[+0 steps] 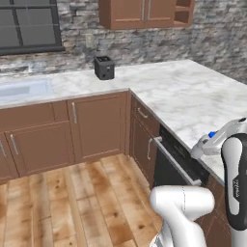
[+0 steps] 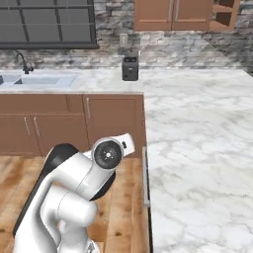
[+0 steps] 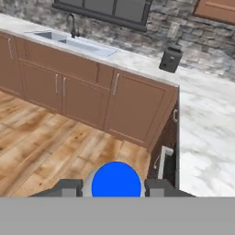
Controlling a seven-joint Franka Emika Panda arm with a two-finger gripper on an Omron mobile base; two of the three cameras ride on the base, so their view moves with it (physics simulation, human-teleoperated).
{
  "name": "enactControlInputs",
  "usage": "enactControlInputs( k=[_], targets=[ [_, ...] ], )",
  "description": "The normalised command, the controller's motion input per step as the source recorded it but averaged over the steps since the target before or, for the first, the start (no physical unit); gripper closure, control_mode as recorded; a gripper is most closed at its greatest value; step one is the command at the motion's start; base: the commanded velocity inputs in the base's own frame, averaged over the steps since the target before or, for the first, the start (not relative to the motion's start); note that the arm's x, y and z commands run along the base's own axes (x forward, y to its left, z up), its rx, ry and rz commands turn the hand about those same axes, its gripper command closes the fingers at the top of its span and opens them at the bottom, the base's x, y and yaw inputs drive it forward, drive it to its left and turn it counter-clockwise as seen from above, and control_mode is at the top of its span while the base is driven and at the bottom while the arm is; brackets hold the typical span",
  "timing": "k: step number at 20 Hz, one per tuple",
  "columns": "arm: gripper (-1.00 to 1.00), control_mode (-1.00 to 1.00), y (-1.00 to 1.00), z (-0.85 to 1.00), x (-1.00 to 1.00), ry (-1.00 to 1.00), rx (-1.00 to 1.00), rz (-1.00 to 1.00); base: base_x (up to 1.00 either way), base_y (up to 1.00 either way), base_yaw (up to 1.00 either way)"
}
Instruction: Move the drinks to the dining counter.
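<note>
Blue cap [image 3: 116, 184] of the whitish bottle sat closest to the hand camera, squarely between the two dark fingertips [image 3: 66, 188] of the end effector [image 3: 116, 190], which stood partly closed with a finger tight against each side of the cap; I judged this a clamp on the bottle. Bottle's long axis ran straight along the approach line of the end effector, cap end facing the camera, body hidden behind the cap, so its base pointed away from the hand, toward the wooden floor [image 3: 55, 137]. From the left base camera a speck of the blue cap [image 1: 211, 135] showed at the wrist, over the near edge of the marble-topped counter [image 1: 193, 96]. Bottle was therefore carried, not resting; whether its base touched the marble could not be told. Relative to the end effector, the open marble lay ahead and to the right in the hand view, with the dark dishwasher front [image 3: 167, 158] just below that edge. Black toaster-like appliance [image 3: 170, 59] and sink [image 3: 69, 41] stood well beyond. Judgement: next move needs travel over the marble, then lowering along the bottle's axis.
</note>
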Motion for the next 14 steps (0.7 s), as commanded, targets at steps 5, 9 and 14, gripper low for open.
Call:
enactControlInputs(
  k=[5, 9, 14],
  targets=[
    [1.00, 1.00, 0.00, 0.00, 0.00, 0.00, 0.00, 0.00, -0.66, -0.13, -0.45],
    [1.00, 1.00, 0.00, 0.00, 0.00, 0.00, 0.00, 0.00, -0.61, -0.10, -0.43],
    [1.00, 1.00, 0.00, 0.00, 0.00, 0.00, 0.00, 0.00, -0.53, -0.08, -0.40]
  ],
)
